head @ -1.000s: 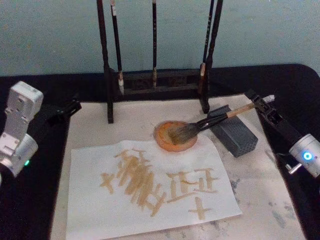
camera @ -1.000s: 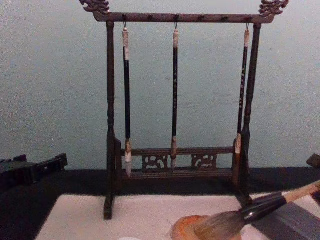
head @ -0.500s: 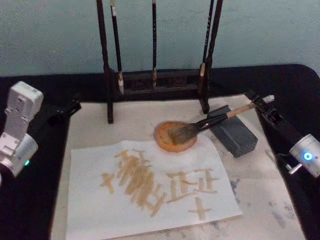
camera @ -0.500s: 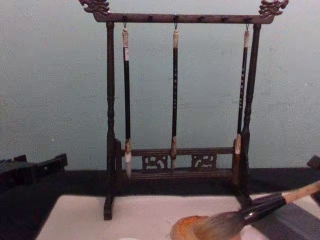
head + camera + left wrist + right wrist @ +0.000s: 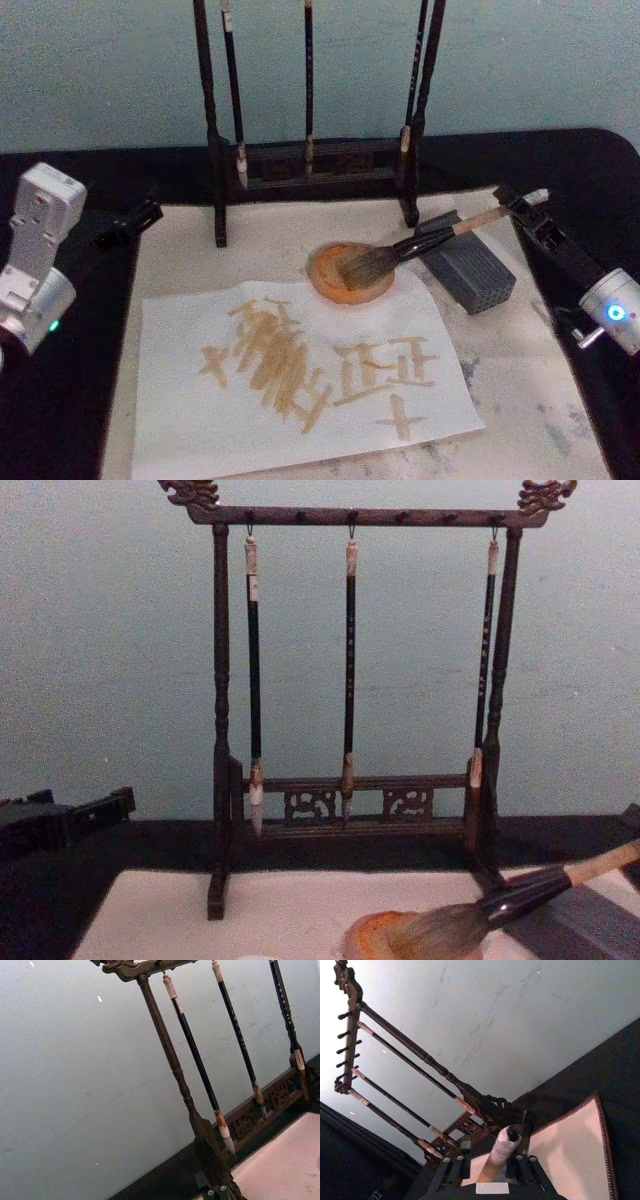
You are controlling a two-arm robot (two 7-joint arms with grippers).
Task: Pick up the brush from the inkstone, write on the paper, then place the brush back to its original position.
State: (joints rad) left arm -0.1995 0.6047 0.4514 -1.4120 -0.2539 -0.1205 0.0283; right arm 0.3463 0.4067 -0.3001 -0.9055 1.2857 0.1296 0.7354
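The brush (image 5: 420, 243) lies aslant at the far right of the scene; its bushy bristles rest in the round orange inkstone (image 5: 345, 285), and its black ferrule leans on the top edge of a grey block (image 5: 470, 272) just right of the dish. From there the tan handle rises to the right, into the right gripper (image 5: 518, 207). The white capped end sticks out past that gripper's fingers, with the handle between them, as the right wrist view shows (image 5: 502, 1152); whether it is clamped or merely lies loose there, I cannot tell.

The paper (image 5: 190, 400) lies flat on the pale mat (image 5: 530, 400), near and left of the inkstone; its far edge meets the dish's near rim, and tan strokes cover its middle.

The left gripper (image 5: 135, 218) is parked over the black table (image 5: 60, 420) at the far left, well apart from the paper; nothing is in it, but how wide it stands I cannot tell.

Behind the inkstone stands the dark wooden rack (image 5: 350, 515); three thin brushes (image 5: 350, 660) hang from its top bar, tips down.
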